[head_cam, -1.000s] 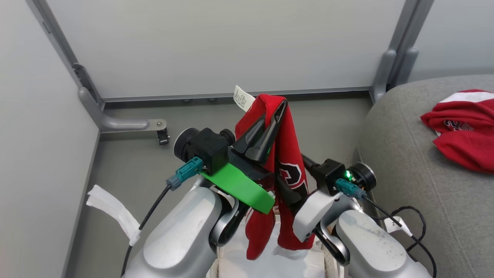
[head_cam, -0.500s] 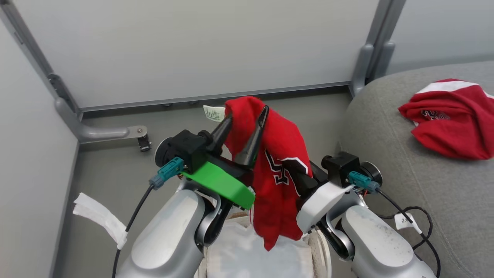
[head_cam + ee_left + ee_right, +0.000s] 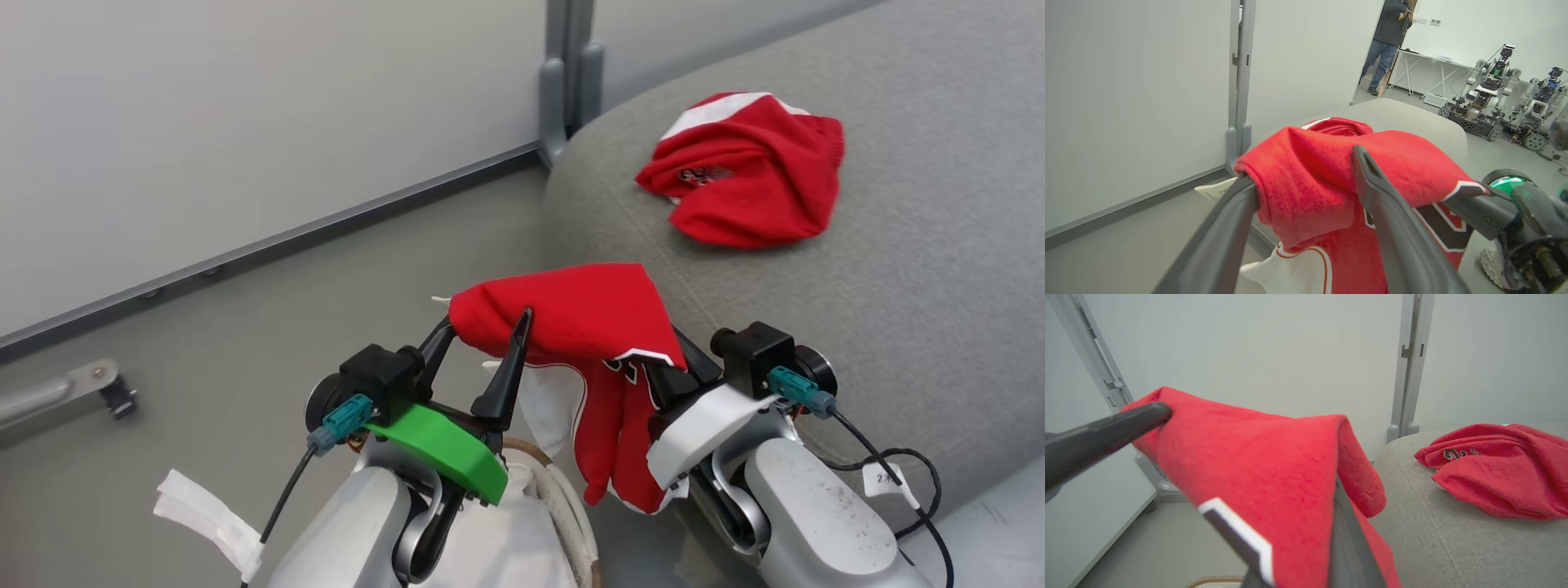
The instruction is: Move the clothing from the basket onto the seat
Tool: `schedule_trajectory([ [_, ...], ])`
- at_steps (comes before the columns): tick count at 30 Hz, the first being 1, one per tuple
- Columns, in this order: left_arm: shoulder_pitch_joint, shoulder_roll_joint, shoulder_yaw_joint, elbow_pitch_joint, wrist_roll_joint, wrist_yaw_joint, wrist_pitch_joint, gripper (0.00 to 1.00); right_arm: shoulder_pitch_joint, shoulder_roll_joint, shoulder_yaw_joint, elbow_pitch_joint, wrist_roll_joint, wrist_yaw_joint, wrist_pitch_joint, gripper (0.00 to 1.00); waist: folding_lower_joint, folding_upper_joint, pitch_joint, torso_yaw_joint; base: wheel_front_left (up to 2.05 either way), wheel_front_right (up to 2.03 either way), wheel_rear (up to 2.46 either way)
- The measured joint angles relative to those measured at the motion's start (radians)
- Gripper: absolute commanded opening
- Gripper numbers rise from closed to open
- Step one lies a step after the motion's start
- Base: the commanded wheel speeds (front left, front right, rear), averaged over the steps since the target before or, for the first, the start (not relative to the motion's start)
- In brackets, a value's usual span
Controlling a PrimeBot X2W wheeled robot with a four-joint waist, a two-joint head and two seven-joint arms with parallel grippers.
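**Red garment slung between both grippers, beside the seat**

In the head view the held garment (image 3: 588, 314) hangs above the basket (image 3: 563, 506), which sits at 6 o'clock in that view with its white liner (image 3: 514, 547) showing. The left gripper (image 3: 480, 347) is released: its two dark fingers stand wide apart, and the red cloth's upper fold merely drapes over their tips. In the left wrist view a white label (image 3: 1214, 190) pokes out by the 9 o'clock finger. The right gripper (image 3: 665, 367), at 3 o'clock of the left one, is clenched on the same cloth; most of its fingers are buried under the fabric, whose white-trimmed end dangles toward 6 o'clock. The seat (image 3: 898, 269) fills the head view from 12 to 4 o'clock, just beside the right arm. A second garment (image 3: 751, 171) lies crumpled on it at 1 o'clock, well apart from the held one. Far off in the left wrist view, a person (image 3: 1388, 24) stands at 1 o'clock.
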Motion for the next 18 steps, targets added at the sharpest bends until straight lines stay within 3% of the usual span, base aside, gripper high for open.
schedule_trajectory([
  [4,0.018,-0.004,-0.024,0.002,0.009,0.0,0.0,1.0,0.013,0.001,-0.058,-0.006,-0.029,0.0,0.0,0.0,0.0,0.0,0.013,-0.095,0.0,0.0,0.0],
  [10,0.039,0.017,-0.04,0.014,0.01,0.0,0.0,1.0,-0.041,-0.029,-0.114,-0.01,-0.095,0.0,0.0,0.0,0.0,0.0,0.059,-0.181,0.0,0.0,0.0],
  [18,0.044,0.082,-0.045,0.001,0.024,0.0,0.0,1.0,-0.341,-0.221,-0.186,0.016,-0.151,0.0,0.0,0.0,0.0,0.0001,0.153,-0.196,0.0,0.0,0.0],
])
